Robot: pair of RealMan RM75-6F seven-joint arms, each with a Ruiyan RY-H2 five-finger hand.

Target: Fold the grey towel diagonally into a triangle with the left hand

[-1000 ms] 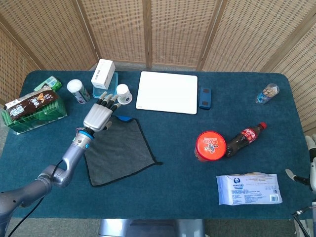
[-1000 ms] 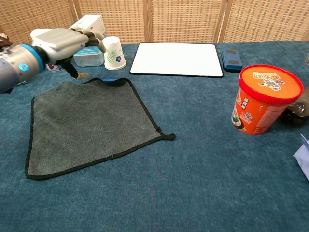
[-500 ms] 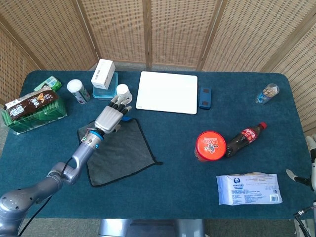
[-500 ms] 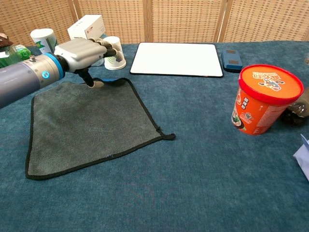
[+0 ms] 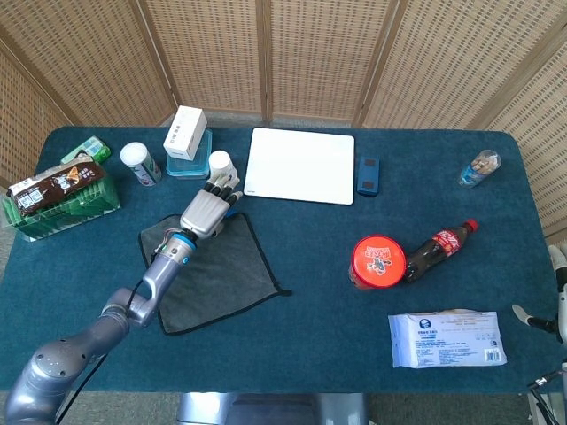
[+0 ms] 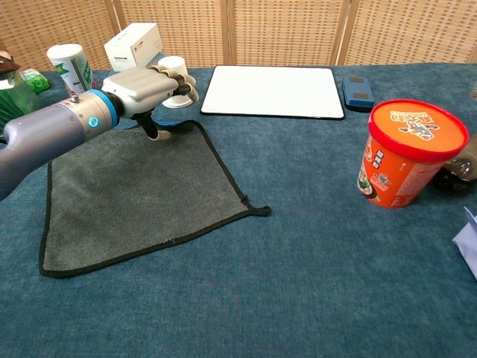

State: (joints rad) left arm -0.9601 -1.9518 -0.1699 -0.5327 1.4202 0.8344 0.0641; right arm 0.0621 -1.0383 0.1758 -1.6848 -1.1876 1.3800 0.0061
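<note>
The grey towel [image 5: 213, 274] with dark edging lies flat on the blue table, spread open and unfolded. In the chest view the towel [image 6: 134, 194] fills the left half. My left hand [image 5: 208, 212] hovers over the towel's far corner, fingers stretched forward and apart. In the chest view the left hand [image 6: 145, 88] has its thumb tip down on the cloth near the far edge, gripping nothing. A small part of my right hand [image 5: 556, 305] shows at the right edge, off the table, and how its fingers stand is not clear.
A white paper cup [image 6: 173, 68] and a clear box stand just beyond the left hand. A white board [image 5: 300, 166] lies at the back centre. An orange tub [image 5: 378, 260], a cola bottle [image 5: 438, 247] and a wipes pack [image 5: 447, 339] sit to the right.
My left hand has moved right and down, from beside the towel's far left edge to above its far corner, with the thumb now touching the cloth. The towel has not moved.
</note>
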